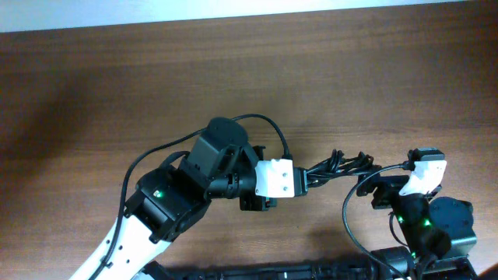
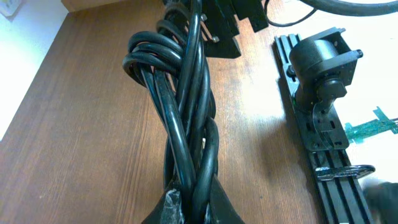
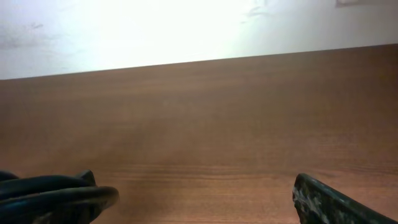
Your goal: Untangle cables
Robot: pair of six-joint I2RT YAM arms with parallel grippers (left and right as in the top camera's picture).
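The cables (image 1: pixel 339 165) are a twisted bundle of glossy black cords, stretched between my two grippers right of the table's middle. My left gripper (image 1: pixel 306 180) is shut on the bundle's left end. In the left wrist view the cords (image 2: pixel 183 106) run twisted from the jaws (image 2: pixel 189 208) up to my right gripper (image 2: pixel 227 28). My right gripper (image 1: pixel 373 185) sits at the bundle's right end. In the right wrist view its fingers (image 3: pixel 193 190) stand wide apart, with a cable loop (image 3: pixel 56 196) against the left finger and nothing between them.
A black rail (image 1: pixel 311 272) runs along the table's front edge, and it also shows in the left wrist view (image 2: pixel 323 143). The right arm's base motor (image 2: pixel 320 62) stands on it. A thicker black arm wire (image 1: pixel 264 123) loops over the left arm. The pale wall (image 3: pixel 186 31) lies beyond the far edge.
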